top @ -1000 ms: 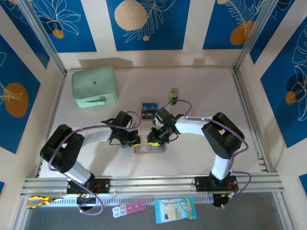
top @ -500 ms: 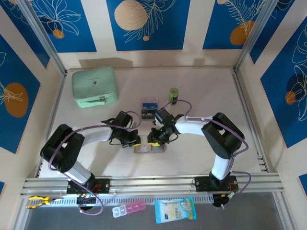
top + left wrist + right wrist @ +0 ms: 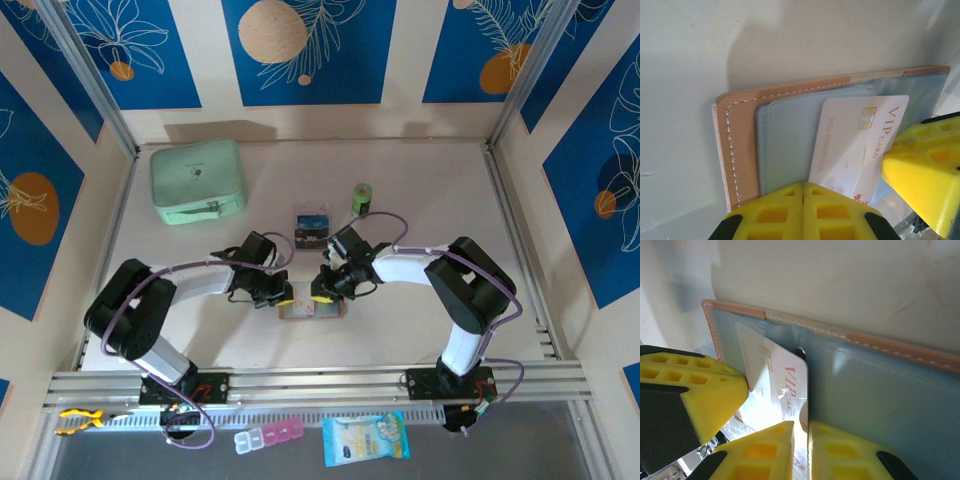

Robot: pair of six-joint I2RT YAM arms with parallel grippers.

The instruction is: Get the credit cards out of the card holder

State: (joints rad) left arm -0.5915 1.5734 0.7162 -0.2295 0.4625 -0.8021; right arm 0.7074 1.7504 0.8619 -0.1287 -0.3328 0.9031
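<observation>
Where both sets of fingers meet, the holder (image 3: pixel 312 309) lies open and flat on the surface (image 3: pixel 420 200), directly beneath them. The left fingers (image 3: pixel 803 195) are clenched tight with no gap. Their tips sit at the holder's near edge, beside its tan stitched border; whether they pinch the leather or only press on it, I cannot tell. The right fingers (image 3: pixel 800 427) are drawn almost together, not yet gripping the VIP card (image 3: pixel 772 385), and the card's edge runs down into the narrow slit between them. That card is white, with orange lettering and a chip. It lies tilted across the holder's grey-blue pockets (image 3: pixel 785 145), between the two sets of fingers. Just beyond the fingers, loose cards (image 3: pixel 312 225) lie on the surface, apart from the holder. A green cylinder (image 3: pixel 362 198) stands farther beyond the right fingers, and a mint case (image 3: pixel 197 181) sits well beyond the left fingers.
</observation>
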